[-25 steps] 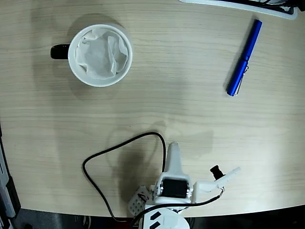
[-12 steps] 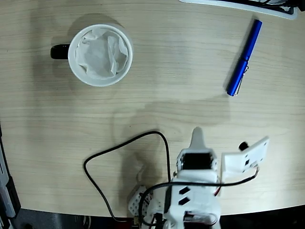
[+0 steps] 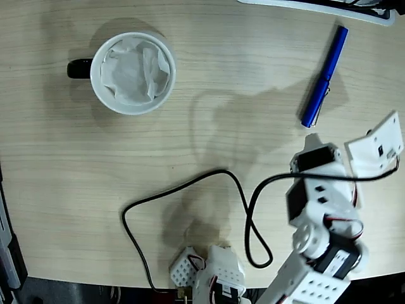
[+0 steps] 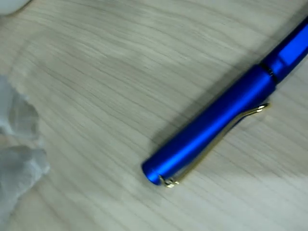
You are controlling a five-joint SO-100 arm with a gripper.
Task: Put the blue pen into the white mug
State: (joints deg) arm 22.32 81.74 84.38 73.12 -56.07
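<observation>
1. Since a second ago the white arm [image 3: 323, 209] has swung up from the bottom centre of the fixed view to the lower right, and its black cable [image 3: 190, 190] has shifted into a wider loop with a second bend near the arm.
2. Nearest the bottom edge in the fixed view sit the arm's base parts, with the cable curling across the wooden table [image 3: 76, 190] to their left.
3. Further up, the gripper [image 3: 354, 142] now hangs just below the blue pen [image 3: 324, 77], not touching it; a white plate sticks out to the right of the motor housing, and the jaws are shut, though the fingers are hard to make out.
4. In the wrist view the blue pen [image 4: 226, 120] lies diagonally on the wood, cap end toward lower centre, metal clip on its lower side; a blurred pale shape sits at the left edge.
5. Unmoved, the pen lies at the upper right of the fixed view, near the right and top edges, close under a pale object [image 3: 316, 7] along the top.
6. At far upper left stands the white mug [image 3: 133, 73], unchanged, black handle pointing left, crumpled paper inside, well apart from the pen with bare wood between them.
</observation>
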